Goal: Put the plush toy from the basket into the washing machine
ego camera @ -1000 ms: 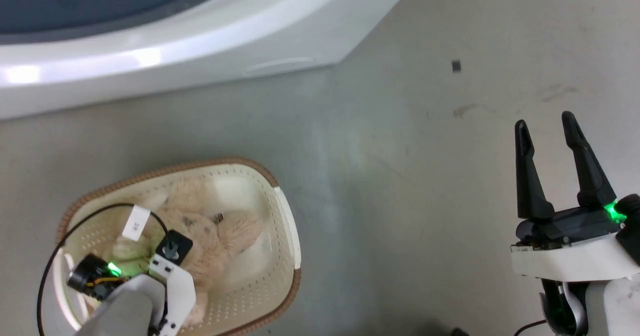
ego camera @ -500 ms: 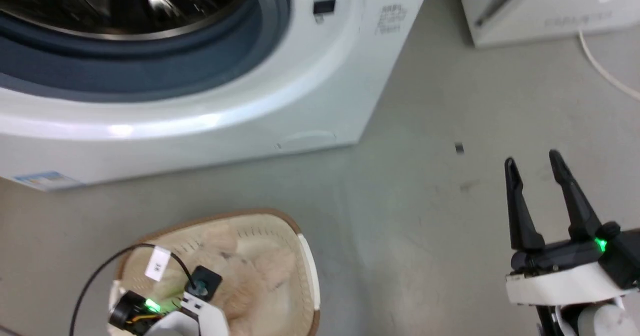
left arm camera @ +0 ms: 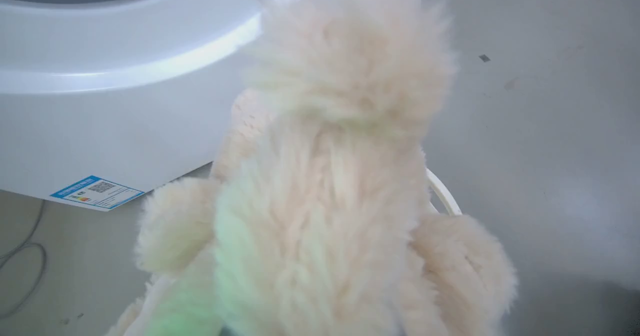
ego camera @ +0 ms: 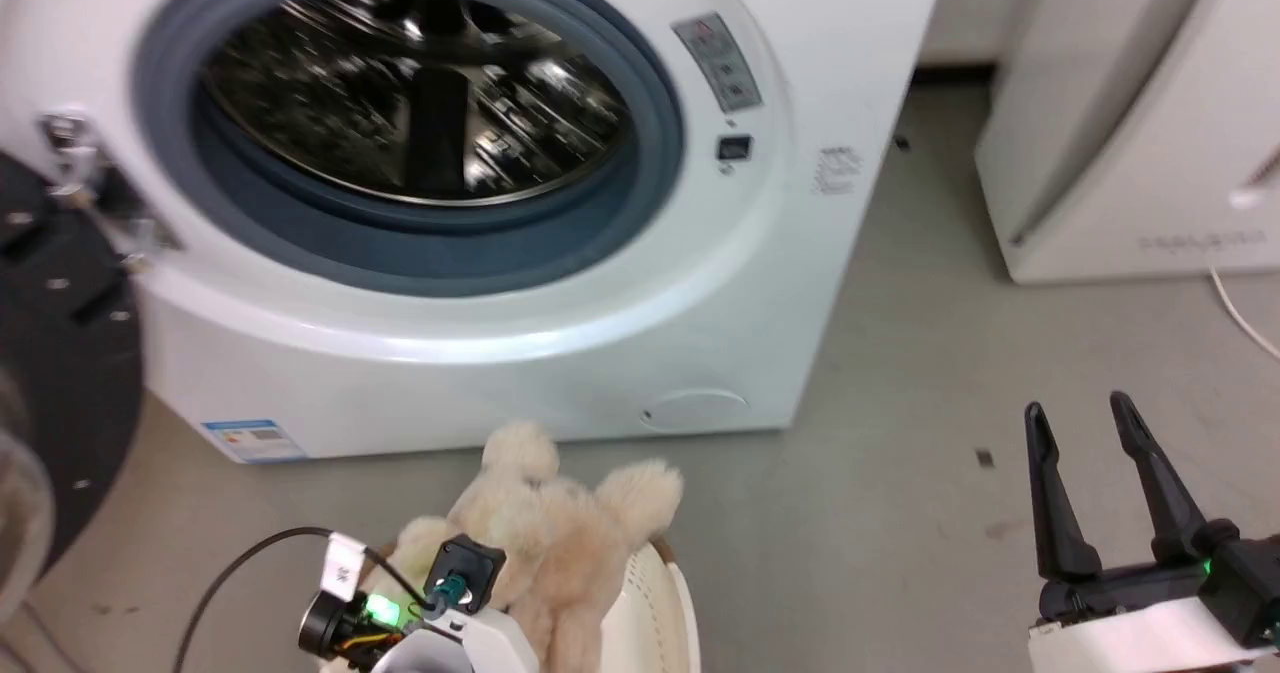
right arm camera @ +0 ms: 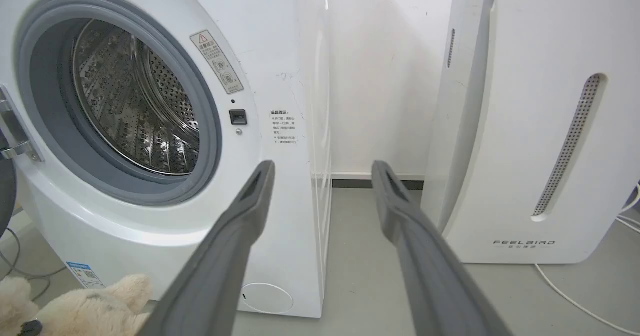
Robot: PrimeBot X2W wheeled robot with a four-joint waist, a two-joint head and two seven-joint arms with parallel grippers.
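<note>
The plush toy (ego camera: 560, 538) is held above the basket (ego camera: 645, 608), low before the washing machine (ego camera: 780, 283). It is clamped by the left gripper (ego camera: 455, 593), whose fingers are buried in fur. The right gripper (ego camera: 1078, 408) is spread wide, with nothing touched.

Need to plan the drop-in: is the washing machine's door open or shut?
Open: the black-framed door is swung aside at left; the steel drum shows bare.

Grey floor (ego camera: 900, 373); white wall (right arm camera: 370, 76); white appliance (right arm camera: 525, 151).
</note>
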